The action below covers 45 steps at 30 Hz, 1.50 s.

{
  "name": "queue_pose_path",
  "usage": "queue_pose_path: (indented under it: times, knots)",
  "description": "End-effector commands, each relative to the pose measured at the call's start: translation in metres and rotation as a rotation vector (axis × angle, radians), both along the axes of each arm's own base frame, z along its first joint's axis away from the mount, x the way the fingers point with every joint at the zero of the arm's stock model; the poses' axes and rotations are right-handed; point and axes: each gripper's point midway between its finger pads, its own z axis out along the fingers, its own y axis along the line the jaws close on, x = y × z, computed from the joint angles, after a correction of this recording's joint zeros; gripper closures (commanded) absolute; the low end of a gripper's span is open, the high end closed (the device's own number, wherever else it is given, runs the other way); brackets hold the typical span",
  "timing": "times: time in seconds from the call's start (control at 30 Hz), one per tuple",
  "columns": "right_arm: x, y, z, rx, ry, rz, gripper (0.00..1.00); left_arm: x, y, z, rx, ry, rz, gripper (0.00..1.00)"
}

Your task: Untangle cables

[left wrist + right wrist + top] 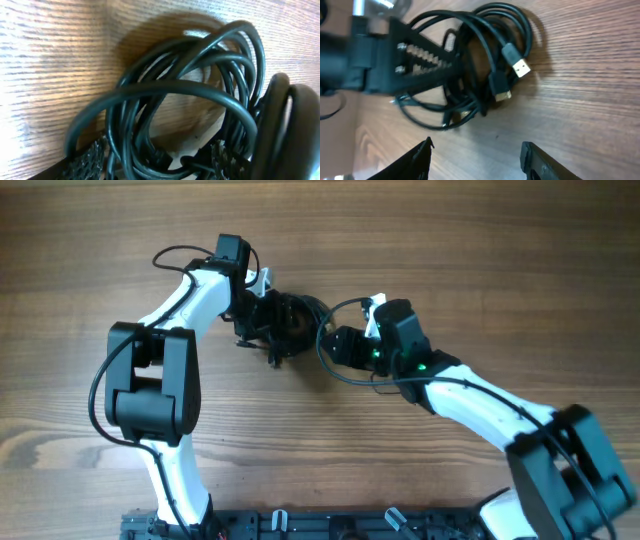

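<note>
**A:** At the middle of the table (pixel 480 260), what have we got?

**B:** The cables (pixel 292 320), all in one dark bundle on the bare wood. Both arms meet over it, the left gripper (pixel 268 330) from the left side and the right gripper (pixel 338 345) from the right.

**A:** Has the left one got hold of anything?

**B:** Not that I can see. In its own camera the two textured pads (pixel 90 157) stand wide apart at the bottom edge. Loops and strands run across the gap, but nothing is pinched. From the right wrist, one of its toothed fingers (pixel 422 57) lies across the top of the bundle. I cannot tell whether a loop is hooked on it.

**A:** And the right?

**B:** Its jaws are spread too, with only wood between them. It sits just short of the bundle, touching nothing.

**A:** So how far along is the job?

**B:** Early, I'd judge. The loops cross over and under one another, and no cord lies apart from the rest. A silver-tipped USB plug (pixel 519 64) pokes out on the near side, with a second plug (pixel 501 91) just below it. Those loose ends look like the handiest places to start. Every strand has yet to be drawn out and laid down separately.

**A:** Any box, tray or bin for the sorted ones?

**B:** None in any view. The table holds only the arms and the bundle, so there is nothing to fill and nothing filled.
</note>
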Motion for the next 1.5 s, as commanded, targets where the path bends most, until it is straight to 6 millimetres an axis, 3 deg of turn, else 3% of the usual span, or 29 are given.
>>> queue_pose_path:
  times: [0.0,0.2,0.33,0.4,0.47,0.57,0.7,0.9,1.1,1.47]
  knots:
    - [0.011,0.001,-0.017,-0.014,0.010,-0.039,0.39,0.002,-0.004,0.032,-0.025,-0.059,-0.036,0.25]
    - [0.023,0.006,-0.017,0.007,-0.040,-0.045,0.38,0.002,-0.004,0.080,-0.040,-0.159,-0.036,0.17]
    - [0.032,-0.001,-0.019,-0.027,-0.069,-0.097,0.37,0.004,-0.004,0.112,-0.055,-0.239,-0.019,0.11]
    - [0.032,-0.004,-0.025,-0.042,-0.061,-0.106,0.37,0.003,-0.004,0.131,-0.062,-0.277,-0.011,0.27]
    - [0.031,-0.005,-0.028,-0.050,-0.049,-0.105,0.37,0.001,-0.003,0.135,-0.060,-0.284,-0.011,0.51]
    - [0.030,-0.005,-0.031,-0.054,-0.043,-0.105,0.36,-0.002,-0.005,0.132,-0.058,-0.271,-0.014,0.82]
    - [0.030,-0.005,-0.031,-0.052,-0.042,-0.107,0.36,-0.006,-0.012,0.130,-0.060,-0.265,-0.035,0.96]
    - [0.030,-0.005,-0.031,-0.054,-0.040,-0.107,0.36,-0.011,-0.019,0.125,-0.008,-0.264,-0.062,0.96]
    - [0.029,-0.005,-0.031,-0.052,-0.036,-0.103,0.36,-0.016,-0.019,0.104,0.069,-0.241,-0.076,0.96]
    - [0.026,-0.002,-0.031,-0.036,-0.024,-0.091,0.36,0.002,0.011,0.030,0.245,-0.164,-0.035,0.96]
